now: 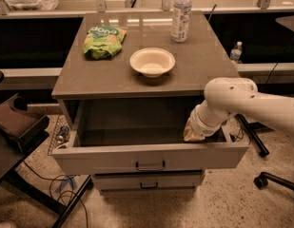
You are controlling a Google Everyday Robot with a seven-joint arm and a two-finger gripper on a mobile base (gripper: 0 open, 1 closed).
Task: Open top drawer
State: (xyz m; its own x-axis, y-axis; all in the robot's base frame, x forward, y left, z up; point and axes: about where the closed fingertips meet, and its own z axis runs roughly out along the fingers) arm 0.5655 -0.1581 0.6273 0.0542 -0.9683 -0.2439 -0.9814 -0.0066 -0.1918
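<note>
The top drawer (113, 158) is grey, the tool (194, 133) inside its right end cream.

**Hidden and cut off**

The gripper (193, 132) sits inside the top drawer (103, 158) at its right end, its tip in view just above the drawer's front; the arm (260, 106) runs off the right edge; the lower drawer (146, 182) is largely overhung.

The top drawer (151, 156) stands pulled out. The gripper (194, 133) is inside it at the right end, near the front panel. A bowl (152, 62) sits on the cabinet top (203, 65).
</note>
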